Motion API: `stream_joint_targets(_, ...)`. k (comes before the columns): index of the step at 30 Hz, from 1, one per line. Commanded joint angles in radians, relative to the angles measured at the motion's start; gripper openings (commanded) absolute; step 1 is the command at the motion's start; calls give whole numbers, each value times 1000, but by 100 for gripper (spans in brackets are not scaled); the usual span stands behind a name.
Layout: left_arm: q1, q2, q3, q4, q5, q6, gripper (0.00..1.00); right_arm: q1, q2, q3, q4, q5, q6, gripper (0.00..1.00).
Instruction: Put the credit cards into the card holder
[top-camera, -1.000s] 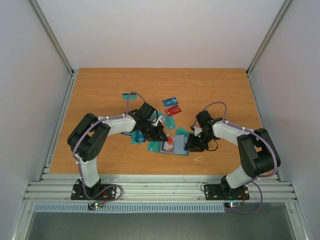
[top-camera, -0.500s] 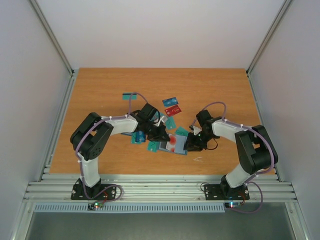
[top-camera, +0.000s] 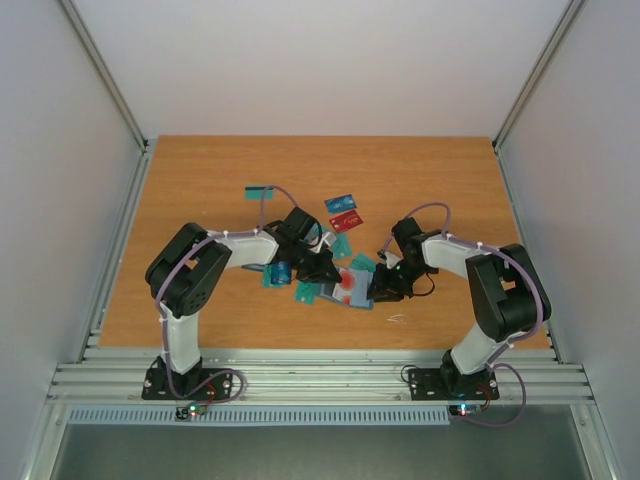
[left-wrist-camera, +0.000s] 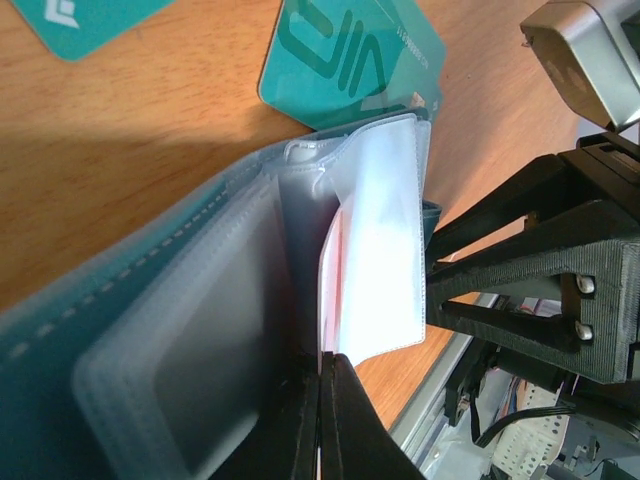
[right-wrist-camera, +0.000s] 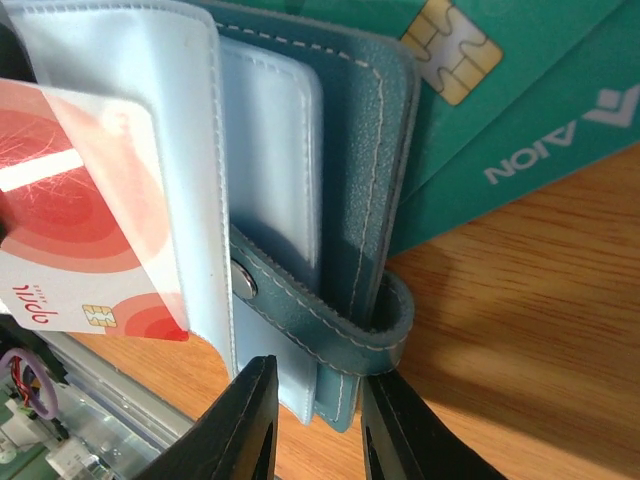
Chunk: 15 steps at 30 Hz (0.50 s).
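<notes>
Black left pincer (left-wrist-camera: 320, 365) first: jaws pressed tight together, nipping the near edge of the red card (right-wrist-camera: 70, 200), as far as we can tell from the thin pink edge running straight ahead of its tips. We take it the card is held edge-on so it can slide flat into the clear sleeve (left-wrist-camera: 385, 250) just ahead of those tips. The card is partway under that sleeve with the chip end sticking out, so it is not seated yet. Card holder (right-wrist-camera: 370, 150) lies open on the counter (right-wrist-camera: 520, 330), between the two pincers. Right pincer (right-wrist-camera: 318, 378): jaws partly closed around the holder's strap end (right-wrist-camera: 330, 330), fingers snug on both sides. We read this as a bracing hold, so the holder does not skid when the card gets pushed. Teal cards (right-wrist-camera: 520, 80) lie just beyond the right pincer, tucked under the holder's far edge, waiting. Loose cards (top-camera: 346, 221) sit farther out from both pincers in the overhead view.
</notes>
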<state>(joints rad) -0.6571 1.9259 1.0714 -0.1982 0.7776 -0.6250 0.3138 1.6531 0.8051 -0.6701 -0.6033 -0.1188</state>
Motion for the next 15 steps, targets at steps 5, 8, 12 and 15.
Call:
stream_joint_targets(5, -7, 58, 48, 58, -16, 11, 0, 11, 72, -20, 46, 58, -28, 26)
stream_joint_targets(8, -5, 64, 58, 56, -21, 8, 0, 11, 80, -17, 44, 56, -28, 26)
stream_joint_targets(12, 0, 68, 58, 59, -26, -3, 0, 11, 90, -14, 40, 54, -30, 26)
stream_joint_targets(15, 1, 70, 56, 67, -22, -12, 0, 12, 95, -12, 38, 51, -30, 26)
